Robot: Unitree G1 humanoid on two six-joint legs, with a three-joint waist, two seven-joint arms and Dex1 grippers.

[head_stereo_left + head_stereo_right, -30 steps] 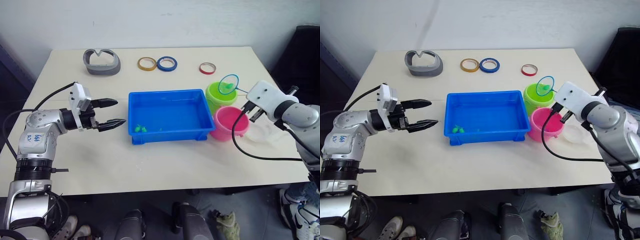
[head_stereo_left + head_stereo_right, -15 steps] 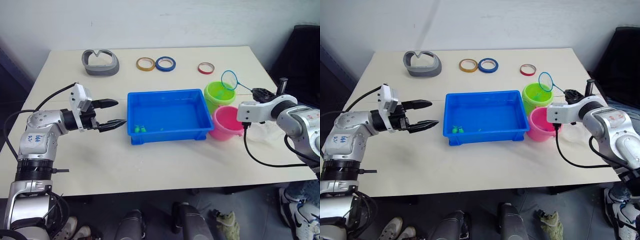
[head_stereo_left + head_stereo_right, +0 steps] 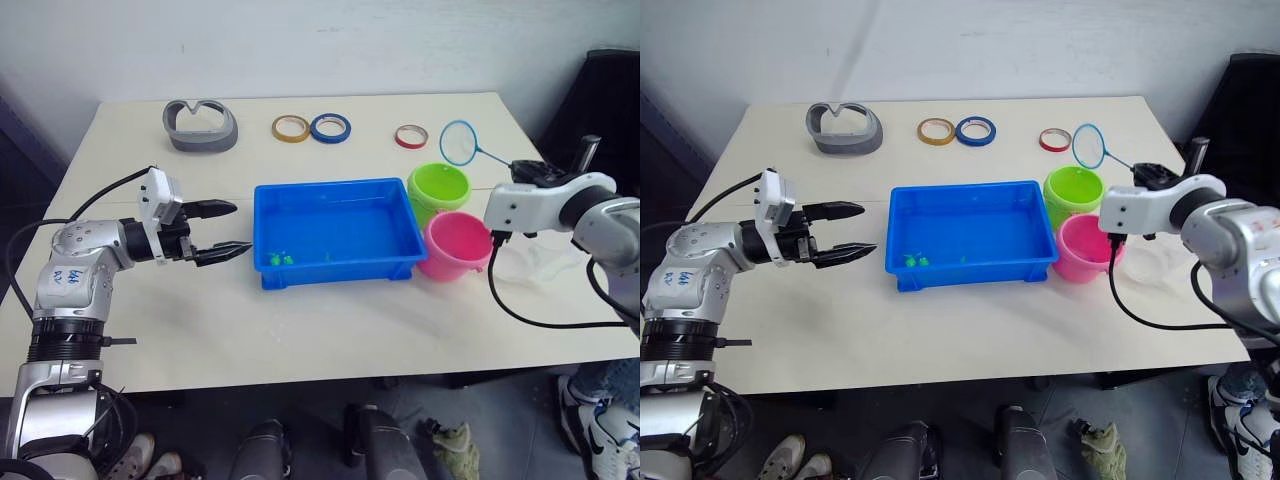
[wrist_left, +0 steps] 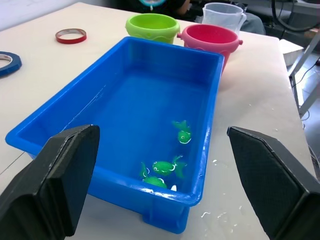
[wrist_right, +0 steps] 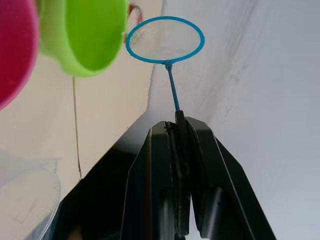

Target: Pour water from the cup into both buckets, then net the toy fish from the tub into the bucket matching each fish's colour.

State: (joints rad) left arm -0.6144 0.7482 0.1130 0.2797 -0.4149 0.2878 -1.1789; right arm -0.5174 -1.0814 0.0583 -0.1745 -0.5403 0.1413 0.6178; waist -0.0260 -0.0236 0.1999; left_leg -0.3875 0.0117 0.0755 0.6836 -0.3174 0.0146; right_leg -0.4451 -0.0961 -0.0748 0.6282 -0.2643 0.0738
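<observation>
The blue tub (image 3: 338, 271) sits mid-table with three small green toy fish (image 4: 167, 166) near its left end. Just right of it stand the lime green bucket (image 3: 425, 208) and, nearer me, the pink bucket (image 3: 448, 266). The clear cup (image 3: 530, 266) stands right of the pink bucket. My right gripper (image 3: 524, 168) is shut on the thin handle of the net (image 3: 460, 142), whose blue hoop hangs empty in the air just behind the green bucket. My left gripper (image 3: 240, 226) is open, level with the table, a little left of the tub.
At the table's back lie a grey curved holder (image 3: 203, 124) and yellow (image 3: 291, 127), blue (image 3: 331, 127) and red (image 3: 411, 136) tape rings. A black cable (image 3: 520, 310) loops from my right wrist over the table's right side. A dark chair (image 3: 600, 100) stands beyond the right edge.
The right gripper has lifted the net a little from over the green bucket. The net held a green fish a second ago and is empty now. The left arm has not moved.
</observation>
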